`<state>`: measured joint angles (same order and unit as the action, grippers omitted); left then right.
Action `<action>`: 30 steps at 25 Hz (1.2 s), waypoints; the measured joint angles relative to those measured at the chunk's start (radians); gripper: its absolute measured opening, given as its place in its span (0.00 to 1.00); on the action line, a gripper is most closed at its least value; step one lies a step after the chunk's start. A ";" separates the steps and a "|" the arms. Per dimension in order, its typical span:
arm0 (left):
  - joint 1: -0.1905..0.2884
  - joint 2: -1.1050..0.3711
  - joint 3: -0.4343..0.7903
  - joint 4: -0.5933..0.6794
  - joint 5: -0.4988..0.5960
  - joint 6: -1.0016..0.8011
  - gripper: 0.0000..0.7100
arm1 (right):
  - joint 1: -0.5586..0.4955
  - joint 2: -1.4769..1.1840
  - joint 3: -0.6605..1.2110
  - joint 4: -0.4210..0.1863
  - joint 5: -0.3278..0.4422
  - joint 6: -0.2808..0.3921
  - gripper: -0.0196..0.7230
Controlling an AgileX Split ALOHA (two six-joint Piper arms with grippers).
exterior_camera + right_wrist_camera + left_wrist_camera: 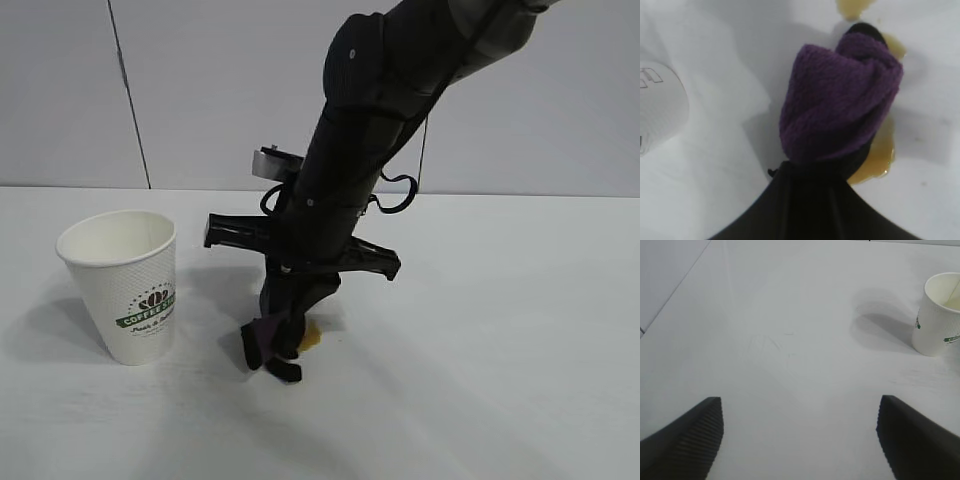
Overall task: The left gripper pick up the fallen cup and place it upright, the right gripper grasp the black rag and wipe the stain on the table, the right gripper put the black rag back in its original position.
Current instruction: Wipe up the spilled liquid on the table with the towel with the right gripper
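Observation:
The white paper cup (125,285) with its green logo stands upright on the table (500,350) at the left. It also shows in the left wrist view as the cup (940,315), some way off from my left gripper (800,440), which is open over bare table with nothing between its fingers. My right gripper (278,340) reaches down at the table's middle, shut on the black rag (265,342). The black rag (840,105), purple on this side, presses on the table over the amber stain (880,160). Part of the stain (312,337) shows beside the rag; the rest is hidden under it.
Pale grey wall panels (200,90) back the table. The right arm's thick body (340,200) leans over the table's middle from the upper right. The cup (660,110) stands close to the rag's side.

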<state>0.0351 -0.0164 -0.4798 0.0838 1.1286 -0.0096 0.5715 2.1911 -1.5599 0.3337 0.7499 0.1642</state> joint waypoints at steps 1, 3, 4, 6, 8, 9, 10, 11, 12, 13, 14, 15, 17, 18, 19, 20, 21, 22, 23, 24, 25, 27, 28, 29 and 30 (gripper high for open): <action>0.000 0.000 0.000 0.000 0.000 0.000 0.85 | 0.000 0.001 0.000 0.005 -0.006 0.000 0.14; 0.000 0.000 0.000 0.001 0.000 0.000 0.85 | 0.000 0.001 0.000 0.017 -0.023 0.000 0.14; 0.000 0.000 0.000 0.001 0.000 0.000 0.85 | 0.000 0.002 0.000 0.021 -0.033 0.000 0.14; 0.000 0.000 0.000 0.001 0.000 0.000 0.85 | 0.002 0.008 0.000 0.027 -0.063 0.000 0.14; 0.000 0.000 0.000 0.001 0.000 0.000 0.85 | 0.003 0.020 0.000 0.035 -0.081 0.000 0.14; 0.000 0.000 0.000 0.001 0.000 0.000 0.85 | 0.003 0.028 0.000 0.036 -0.091 0.000 0.14; 0.000 0.000 0.000 0.001 0.000 0.000 0.85 | 0.003 0.037 0.000 0.036 -0.094 0.000 0.14; 0.000 0.000 0.000 0.001 0.000 0.000 0.85 | 0.003 0.044 -0.001 0.036 -0.094 0.000 0.14; 0.000 0.000 0.000 0.001 0.000 0.000 0.85 | 0.003 0.047 -0.001 0.036 -0.094 0.000 0.14; 0.000 0.000 0.000 0.001 0.000 0.000 0.85 | 0.003 0.048 -0.002 0.034 -0.091 0.000 0.14; 0.000 0.000 0.000 0.001 0.000 0.000 0.85 | 0.003 0.048 -0.003 0.024 -0.084 0.000 0.14; 0.000 0.000 0.000 0.001 0.000 0.000 0.85 | 0.003 0.047 -0.004 0.015 -0.079 0.000 0.14; 0.000 0.000 0.000 0.000 0.000 0.000 0.85 | 0.001 0.045 -0.009 -0.006 -0.051 0.000 0.14; 0.000 0.000 0.000 0.000 0.000 0.000 0.85 | 0.000 0.045 -0.017 -0.020 -0.027 0.000 0.14; 0.000 0.000 0.000 0.000 0.000 0.000 0.85 | -0.006 0.045 -0.029 -0.043 0.004 0.000 0.14; 0.000 0.000 0.000 0.000 0.000 0.000 0.85 | -0.014 0.045 -0.041 -0.062 0.037 0.000 0.14; 0.000 0.000 0.000 0.000 0.000 0.000 0.85 | -0.022 0.045 -0.052 -0.089 0.068 0.001 0.14; 0.000 0.000 0.000 0.000 0.000 0.000 0.85 | -0.034 0.045 -0.064 -0.117 0.090 0.006 0.14; 0.000 0.000 0.000 0.000 0.000 0.000 0.85 | -0.046 0.045 -0.075 -0.144 0.113 0.012 0.14; 0.000 0.000 0.000 0.000 0.000 0.000 0.85 | -0.059 0.045 -0.085 -0.167 0.133 0.018 0.14; 0.000 0.000 0.000 0.000 0.000 0.000 0.85 | -0.071 0.045 -0.092 -0.194 0.150 0.020 0.14; 0.000 0.000 0.000 0.000 0.000 0.000 0.85 | -0.095 0.045 -0.099 -0.248 0.175 0.027 0.14; 0.000 0.000 0.000 0.000 0.000 0.000 0.85 | -0.105 0.045 -0.099 -0.276 0.185 0.034 0.14; 0.000 0.000 0.000 0.000 0.000 0.000 0.85 | -0.110 0.045 -0.099 -0.298 0.194 0.045 0.14; 0.000 0.000 0.000 0.000 0.000 0.000 0.85 | -0.116 0.045 -0.099 -0.313 0.198 0.052 0.14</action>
<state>0.0351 -0.0164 -0.4798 0.0841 1.1286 -0.0096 0.4552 2.2360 -1.6592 0.0206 0.9480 0.2161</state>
